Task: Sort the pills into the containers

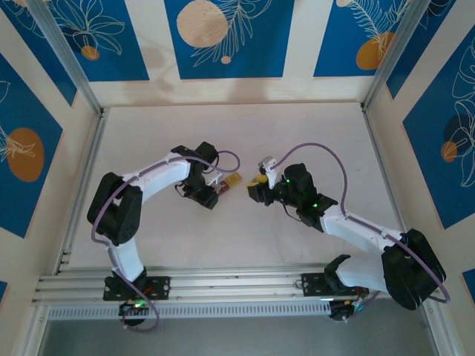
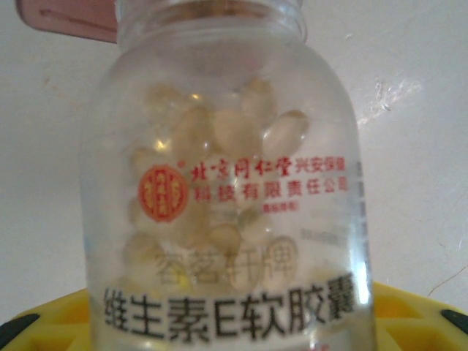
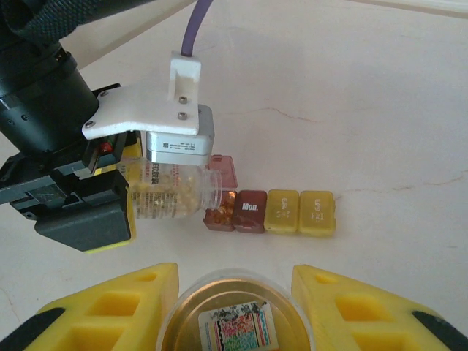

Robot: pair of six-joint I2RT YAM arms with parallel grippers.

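Pouring step, bottle to box. My left gripper (image 2: 230, 307) is clamped on the clear bottle (image 2: 227, 205), which lies on its side, part full of pale pills (image 2: 241, 131), neck pointing away from my fingers. My right gripper (image 3: 234, 292) pinches a round cap (image 3: 234, 322), gold inside, between its yellow fingers. I take it for the bottle's cap, not certain.

The row of small boxes (image 3: 317, 213) sits on the table just beyond the right gripper. Nearest the bottle is a dark red box (image 3: 208, 225), open, its pink lid (image 3: 223, 170) standing up. Next comes a shut box marked "Mon." (image 3: 250, 210), then two shut yellow boxes (image 3: 282, 210). Bottle mouth is at the open box, touching or just above, cannot tell. A few pills lie in it.

Judgement: the box is tiny next to the bottle. Tip by small wrist rolls, one or two pills at a time. Hold the mouth over the opening and off the raised lid. Soft pills may clump, then drop together. Watch through the right wrist camera.

Surface: pale, smooth table (image 3: 351, 95) with faint hairline marks. I expect a spilled pill would roll.

Room: cream walls (image 1: 152, 44) with blue leaf-print panels (image 1: 252, 44), metal rail (image 1: 223, 285) at my bases.
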